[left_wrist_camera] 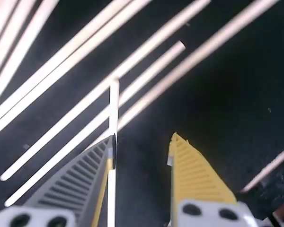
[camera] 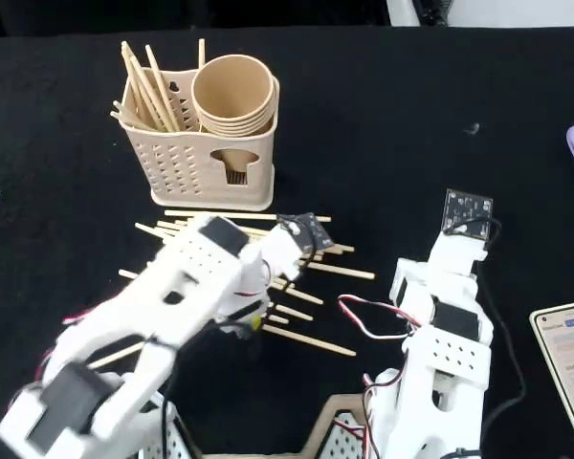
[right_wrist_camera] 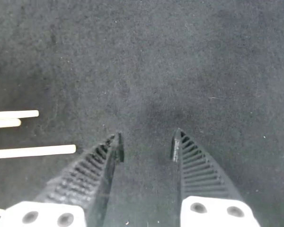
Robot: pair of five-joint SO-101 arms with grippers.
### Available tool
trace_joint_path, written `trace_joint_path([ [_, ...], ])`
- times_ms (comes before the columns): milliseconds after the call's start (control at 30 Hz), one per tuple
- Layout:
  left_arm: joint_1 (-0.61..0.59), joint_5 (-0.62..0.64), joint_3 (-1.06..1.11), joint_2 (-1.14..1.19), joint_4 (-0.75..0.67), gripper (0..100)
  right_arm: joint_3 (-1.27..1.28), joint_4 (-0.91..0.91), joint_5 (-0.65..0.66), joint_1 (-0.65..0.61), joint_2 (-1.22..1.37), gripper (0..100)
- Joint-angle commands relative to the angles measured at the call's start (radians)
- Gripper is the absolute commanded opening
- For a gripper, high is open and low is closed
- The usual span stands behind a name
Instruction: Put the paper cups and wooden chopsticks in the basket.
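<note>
1. The black table (camera: 411, 124) is carrying the whole job. The basket (camera: 201, 167) is standing well ahead of the left gripper's fingertips.
2. The left gripper (left_wrist_camera: 142, 142) is hanging low over the loose chopsticks (camera: 311, 340), jaws apart. One chopstick (left_wrist_camera: 113, 104) is lying along the inner face of its grey finger.
3. The right gripper (right_wrist_camera: 146, 142) is waiting over bare cloth, jaws apart, clasping nothing.
4. The paper cups (camera: 234, 91) are sitting stacked in the basket, with more sticks beside them.
5. The pinch probably calls for centring that one chopstick between the jaws. Closing near its middle should stop it swivelling or dragging its crossing neighbours.
</note>
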Motion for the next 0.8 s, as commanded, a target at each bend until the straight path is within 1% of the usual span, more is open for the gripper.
trace_joint_path([
  [0,-0.025,-0.077,0.045,-0.199,0.048,26,-0.005,-0.021,-0.005,0.006,-0.024,17.7],
  [67,-0.051,-0.087,0.127,-0.244,0.011,29,-0.005,-0.021,-0.005,0.005,-0.024,17.7],
  [133,-0.091,-0.089,0.202,-0.262,-0.055,27,-0.005,-0.021,-0.005,0.005,-0.024,17.7],
  [267,-0.213,-0.115,0.325,-0.262,-0.249,26,-0.004,-0.021,-0.003,0.005,-0.024,17.7],
  [367,-0.239,-0.132,0.383,-0.262,-0.336,27,-0.004,-0.021,-0.003,0.005,-0.024,17.7],
  [567,-0.237,-0.138,0.414,-0.261,-0.404,27,-0.004,-0.021,-0.003,0.003,-0.024,17.7],
  [700,-0.239,-0.176,0.424,-0.261,-0.407,27,-0.004,-0.021,-0.003,0.003,-0.024,17.7],
  [767,-0.245,-0.181,0.444,-0.261,-0.442,27,-0.002,-0.021,-0.005,0.003,-0.024,17.7],
])
